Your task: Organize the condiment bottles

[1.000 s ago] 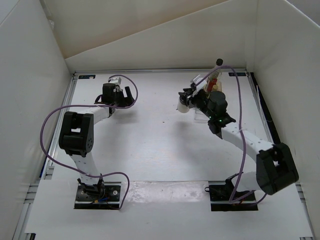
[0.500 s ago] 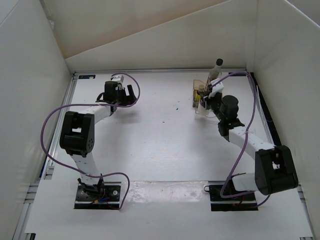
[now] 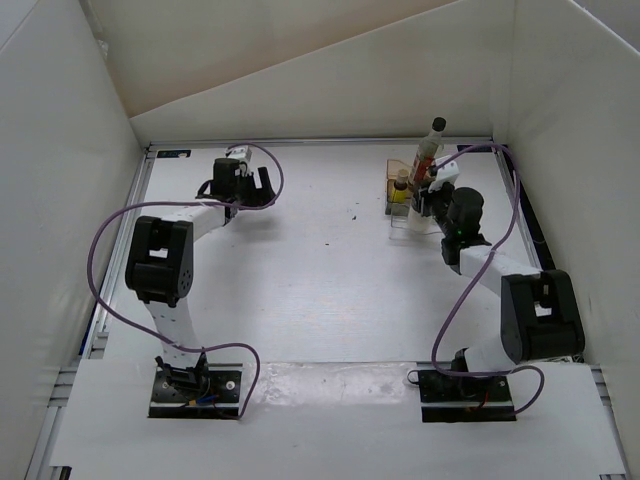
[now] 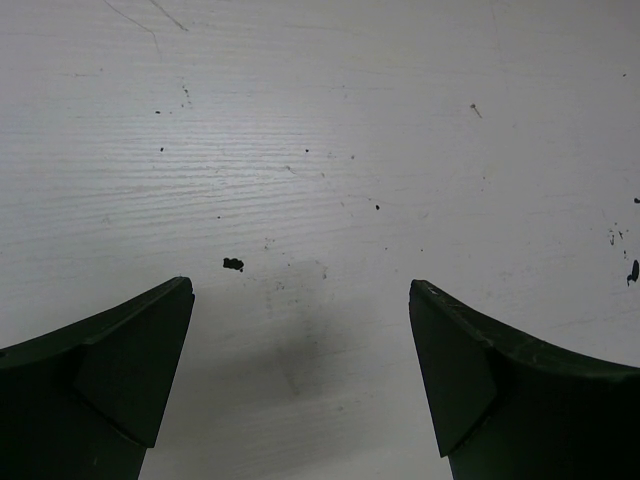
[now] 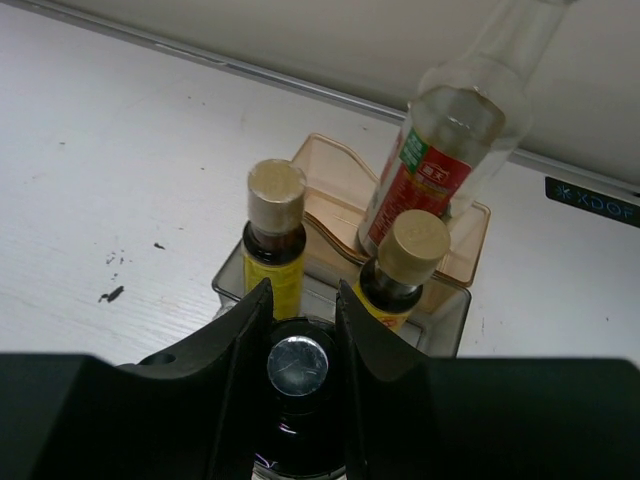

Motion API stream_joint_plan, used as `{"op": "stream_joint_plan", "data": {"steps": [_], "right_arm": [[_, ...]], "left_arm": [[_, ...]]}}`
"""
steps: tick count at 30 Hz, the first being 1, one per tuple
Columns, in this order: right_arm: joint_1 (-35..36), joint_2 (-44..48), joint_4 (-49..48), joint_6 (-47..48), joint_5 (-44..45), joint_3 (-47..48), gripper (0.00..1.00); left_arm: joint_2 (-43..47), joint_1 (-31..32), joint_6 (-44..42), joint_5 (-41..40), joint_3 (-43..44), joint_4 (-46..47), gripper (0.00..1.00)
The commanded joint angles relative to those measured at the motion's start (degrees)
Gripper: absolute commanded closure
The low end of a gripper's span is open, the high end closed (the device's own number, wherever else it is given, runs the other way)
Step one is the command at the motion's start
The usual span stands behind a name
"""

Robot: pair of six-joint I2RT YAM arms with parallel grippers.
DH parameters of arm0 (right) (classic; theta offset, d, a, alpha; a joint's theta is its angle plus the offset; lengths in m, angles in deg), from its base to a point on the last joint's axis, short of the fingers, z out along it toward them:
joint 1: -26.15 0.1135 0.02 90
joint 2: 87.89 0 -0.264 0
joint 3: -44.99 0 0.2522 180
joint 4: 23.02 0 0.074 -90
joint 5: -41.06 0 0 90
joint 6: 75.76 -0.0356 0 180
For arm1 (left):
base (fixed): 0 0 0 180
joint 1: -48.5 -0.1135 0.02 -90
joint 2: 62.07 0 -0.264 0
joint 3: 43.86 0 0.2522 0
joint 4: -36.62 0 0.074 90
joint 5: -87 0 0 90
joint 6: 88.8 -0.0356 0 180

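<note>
Right wrist: right gripper [image 5: 300, 296] clamped on the squat bottle [image 5: 297, 366] at the tray's [image 5: 442, 322] six o'clock end, looks like placement. Next: release, rise straight. Left gripper [image 4: 300, 375] spread, empty.

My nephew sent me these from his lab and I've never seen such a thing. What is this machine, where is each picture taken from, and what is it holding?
These are two robot arms bolted to a white table. The wide picture looks down from above: left arm on the left, right arm on the right. The other two pictures come from cameras on each wrist. The left arm's jaws stand open above the table, holding nothing. The right arm's jaws are closed on a dark bottle with a shiny cap, at a brownish clear tray. In the tray stand two small yellow bottles and, leaning, a tall clear bottle with a red label.
</note>
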State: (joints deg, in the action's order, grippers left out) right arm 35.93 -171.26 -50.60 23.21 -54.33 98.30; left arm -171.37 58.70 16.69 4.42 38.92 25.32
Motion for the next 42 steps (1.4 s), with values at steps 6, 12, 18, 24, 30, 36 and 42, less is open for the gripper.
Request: {"op": "stream_joint_plan", "data": {"steps": [6,12,18,24,30,36,42], "right_arm": [[-1.3,-2.6,-9.9,-1.5,-0.9,2.2,1.00],[-1.7,-4.6,-11.7,-1.9,-0.9,1.3,1.00],[-2.0,-6.2,-13.1,-2.3,-0.6,0.9,1.00],[-1.9,-7.5,-14.7,-2.8,0.7,-0.2,1.00],[-1.5,-8.2,-15.7,-3.3,1.5,-0.9,1.00],[-0.6,-8.5,-16.3,-3.7,2.2,-2.0,1.00],[-0.1,-8.3,-16.8,-3.3,3.5,-3.3,1.00]], "left_arm": [[-1.4,0.6,-0.9,-0.2,3.9,-1.6,0.00],[-2.5,0.9,-1.2,-0.7,5.1,-2.2,0.00],[-3.1,0.8,-1.4,-0.8,5.5,-2.3,0.00],[-3.8,0.8,-1.6,-0.8,5.5,-2.3,0.00],[-4.1,0.8,-1.7,-0.8,5.3,-2.3,0.00],[-3.9,0.8,-1.7,-1.0,4.7,-1.7,0.00],[-3.6,0.8,-1.5,-1.0,3.8,-1.3,0.00]]}}
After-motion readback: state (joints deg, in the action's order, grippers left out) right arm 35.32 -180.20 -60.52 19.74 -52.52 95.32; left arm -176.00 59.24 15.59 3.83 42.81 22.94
